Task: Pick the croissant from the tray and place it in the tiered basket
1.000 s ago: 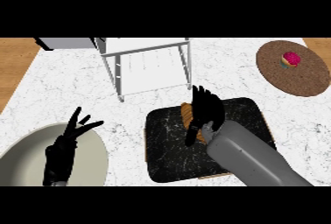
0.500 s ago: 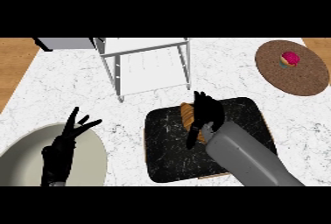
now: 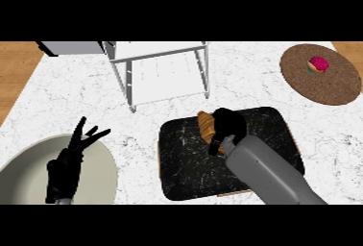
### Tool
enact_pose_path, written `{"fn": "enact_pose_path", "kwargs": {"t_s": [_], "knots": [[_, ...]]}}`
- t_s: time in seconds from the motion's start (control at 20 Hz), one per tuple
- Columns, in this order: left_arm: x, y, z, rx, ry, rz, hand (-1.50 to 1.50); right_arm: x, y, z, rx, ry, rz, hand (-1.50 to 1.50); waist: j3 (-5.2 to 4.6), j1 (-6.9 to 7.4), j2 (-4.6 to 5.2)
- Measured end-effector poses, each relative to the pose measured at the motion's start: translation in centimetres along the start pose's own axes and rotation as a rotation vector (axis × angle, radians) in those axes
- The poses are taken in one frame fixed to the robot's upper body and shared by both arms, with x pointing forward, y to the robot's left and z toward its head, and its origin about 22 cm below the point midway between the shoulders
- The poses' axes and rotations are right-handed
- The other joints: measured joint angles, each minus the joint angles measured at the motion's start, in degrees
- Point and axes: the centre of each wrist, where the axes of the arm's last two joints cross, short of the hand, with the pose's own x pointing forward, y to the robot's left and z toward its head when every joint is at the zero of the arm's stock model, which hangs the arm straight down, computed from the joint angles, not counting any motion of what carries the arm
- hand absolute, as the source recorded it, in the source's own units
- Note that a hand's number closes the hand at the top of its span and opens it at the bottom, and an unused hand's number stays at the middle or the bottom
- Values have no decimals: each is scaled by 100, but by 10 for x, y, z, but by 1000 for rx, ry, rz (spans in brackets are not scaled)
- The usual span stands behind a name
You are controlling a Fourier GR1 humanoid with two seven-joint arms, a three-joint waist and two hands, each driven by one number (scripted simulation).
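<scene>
Looking down, I see my right hand (image 3: 228, 126) curled over the croissant (image 3: 206, 126) at the upper left of the black tray (image 3: 184, 163), seemingly closing on it. Its long axis runs roughly toward the tiered basket (image 3: 159, 72), which lies up-left on the bench (image 3: 85, 96). My left hand (image 3: 67, 163) rests open over a pale bowl (image 3: 21, 178), farther left.

No text, label, brand, number or sign can be read on anything here
</scene>
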Motion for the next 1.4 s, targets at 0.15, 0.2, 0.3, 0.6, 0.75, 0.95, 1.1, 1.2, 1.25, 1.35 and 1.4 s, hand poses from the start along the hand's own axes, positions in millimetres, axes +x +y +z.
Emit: {"fn": "enact_pose_path", "kwargs": {"t_s": [0.15,0.2,0.3,0.6,0.75,0.95,1.1,1.2,1.25,1.35,1.4], "knots": [[0,0,0,-2,1,-3,0,2,2,0,-20,-11,5,150,-6,-2,-15],[1,0,0,-3,-1,-2,0,1,4,-2,-24,-15,5,150,-15,6,-18],[1,-1,0,-3,-4,-1,0,3,6,-2,-37,-23,13,150,-20,7,-22],[2,-1,-2,-10,-1,-1,0,-3,6,-11,-114,-117,110,150,-20,42,-15],[5,-3,-2,-14,-12,-3,0,-19,-9,-19,-114,-254,206,150,-19,87,26],[8,-4,-3,-26,-20,1,0,-43,-38,-33,-137,-431,285,150,-23,134,73],[8,-6,-2,-20,-19,3,0,-59,-63,-43,-166,-513,243,150,-28,121,67],[6,-6,-2,-19,-19,3,0,-62,-83,-44,-190,-562,181,150,-26,95,58],[5,-5,-2,-15,-16,3,0,-63,-91,-43,-196,-583,132,150,-26,71,48],[3,-3,-1,-10,-8,7,0,-62,-111,-38,-219,-625,40,150,-28,21,24],[3,-2,-1,-8,-3,3,0,-59,-124,-33,-237,-645,-10,150,-28,2,18]]}}
